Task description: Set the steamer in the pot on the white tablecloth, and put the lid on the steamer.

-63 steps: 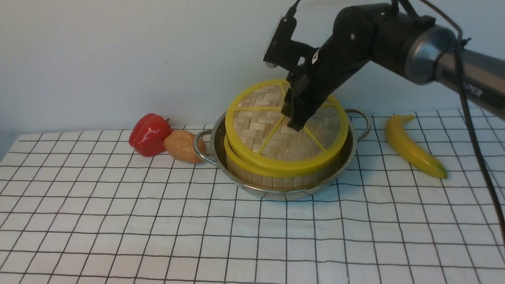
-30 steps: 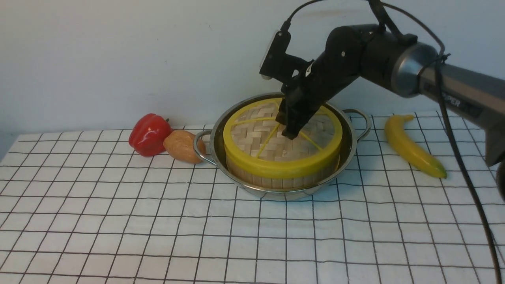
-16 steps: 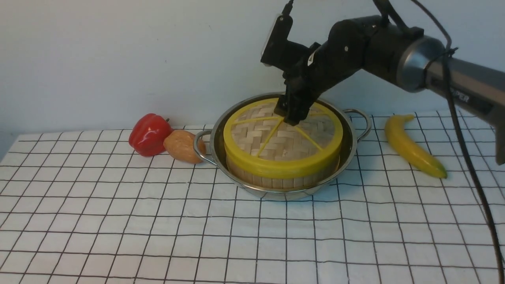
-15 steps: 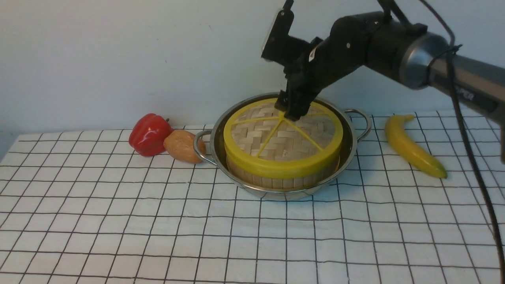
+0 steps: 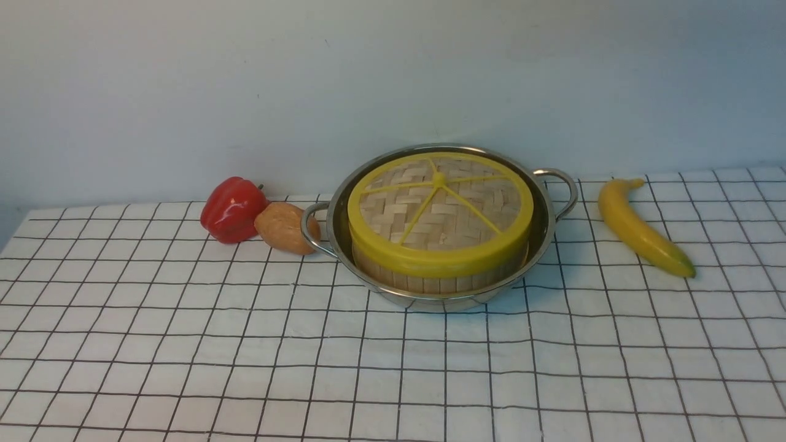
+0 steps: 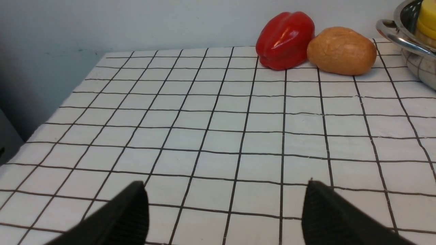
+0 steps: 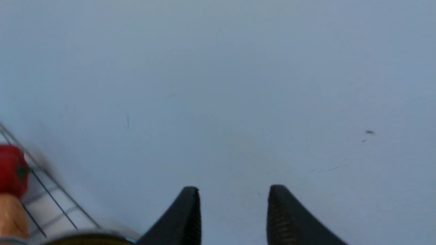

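Right gripper (image 7: 233, 204) has left the lid (image 5: 439, 212).

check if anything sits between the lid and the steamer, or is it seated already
Nothing visible does. The lid lies flat on the steamer, rim on rim, inside the pot on the white tablecloth.

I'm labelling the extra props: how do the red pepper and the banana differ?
The red pepper is squat, glossy and red; the banana is long, curved and yellow. The pepper sits left of the pot, touching a brown potato; the banana lies alone on the right. Both rest on the white tablecloth.
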You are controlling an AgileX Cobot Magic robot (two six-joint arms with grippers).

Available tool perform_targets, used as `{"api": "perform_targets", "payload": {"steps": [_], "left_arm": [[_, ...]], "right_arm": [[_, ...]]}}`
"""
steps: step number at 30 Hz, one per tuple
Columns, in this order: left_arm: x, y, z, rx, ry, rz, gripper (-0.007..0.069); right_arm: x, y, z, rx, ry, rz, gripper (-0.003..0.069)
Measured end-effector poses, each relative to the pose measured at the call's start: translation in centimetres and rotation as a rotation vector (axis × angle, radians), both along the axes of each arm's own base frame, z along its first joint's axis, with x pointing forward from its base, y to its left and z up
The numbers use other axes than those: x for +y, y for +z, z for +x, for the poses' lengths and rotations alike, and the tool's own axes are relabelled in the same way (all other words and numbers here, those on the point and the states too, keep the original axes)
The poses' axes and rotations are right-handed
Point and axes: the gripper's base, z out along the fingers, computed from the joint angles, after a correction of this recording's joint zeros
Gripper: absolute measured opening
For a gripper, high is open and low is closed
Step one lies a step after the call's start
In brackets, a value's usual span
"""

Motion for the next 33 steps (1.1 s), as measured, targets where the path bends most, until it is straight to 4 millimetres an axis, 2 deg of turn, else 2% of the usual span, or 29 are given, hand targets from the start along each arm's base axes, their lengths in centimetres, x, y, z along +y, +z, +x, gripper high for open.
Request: {"api": "perform_targets", "payload": {"steps": [1, 2, 5, 9, 15, 18, 19, 20, 21, 22, 24, 26, 27, 28, 30, 31, 33], "left_arm": [[0.0, 0.0, 0.0, 0.000, 0.000, 0.000, 0.0557], [0.0, 0.0, 0.0, 0.000, 0.000, 0.000, 0.0557], [0.0, 0.0, 0.0, 0.000, 0.000, 0.000, 0.0557], [0.0, 0.0, 0.0, 0.000, 0.000, 0.000, 0.0557], [0.0, 0.0, 0.0, 0.000, 0.000, 0.000, 0.0557], [0.0, 0.0, 0.0, 0.000, 0.000, 0.000, 0.0557], [0.0, 0.0, 0.0, 0.000, 0.000, 0.000, 0.0557], [0.0, 0.0, 0.0, 0.000, 0.000, 0.000, 0.0557], [0.0, 0.0, 0.0, 0.000, 0.000, 0.000, 0.0557], [0.0, 0.0, 0.0, 0.000, 0.000, 0.000, 0.0557], [0.0, 0.0, 0.0, 0.000, 0.000, 0.000, 0.0557], [0.0, 0.0, 0.0, 0.000, 0.000, 0.000, 0.0557], [0.0, 0.0, 0.0, 0.000, 0.000, 0.000, 0.0557], [0.0, 0.0, 0.0, 0.000, 0.000, 0.000, 0.0557], [0.0, 0.0, 0.0, 0.000, 0.000, 0.000, 0.0557], [0.0, 0.0, 0.0, 0.000, 0.000, 0.000, 0.0557], [0.0, 0.0, 0.0, 0.000, 0.000, 0.000, 0.0557]], "right_arm": [[-0.1, 0.3, -0.2, 0.003, -0.006, 0.023, 0.0211], [-0.5, 1.4, -1.0, -0.002, -0.018, 0.080, 0.0125], [-0.9, 2.7, -2.0, 0.011, -0.037, 0.182, 0.0000], [-0.9, 3.0, -2.3, 0.044, -0.040, 0.262, -0.0015], [-1.0, 2.4, -2.5, 0.130, -0.054, 0.262, -0.0011], [-1.6, 1.1, -3.0, 0.273, -0.108, 0.196, -0.0008], [-2.6, -0.1, -3.4, 0.362, -0.169, 0.136, -0.0005], [-2.8, -0.3, -3.5, 0.381, -0.179, 0.127, -0.0004], [-3.8, -1.1, -4.0, 0.426, -0.224, 0.093, -0.0002], [-5.4, -2.1, -4.9, 0.456, -0.271, 0.063, 0.0000], [-7.0, -2.9, -6.2, 0.466, -0.300, 0.054, 0.0003], [-9.8, -4.3, -9.5, 0.429, -0.333, 0.094, 0.0010], [-10.1, -4.5, -9.8, 0.425, -0.336, 0.098, 0.0010], [-12.4, -6.1, -13.0, 0.390, -0.370, 0.151, 0.0017], [-13.7, -7.2, -14.8, 0.364, -0.395, 0.182, 0.0021], [-15.5, -9.1, -17.7, 0.306, -0.436, 0.234, 0.0029], [-17.3, -11.5, -21.1, 0.201, -0.478, 0.295, 0.0038]]}}
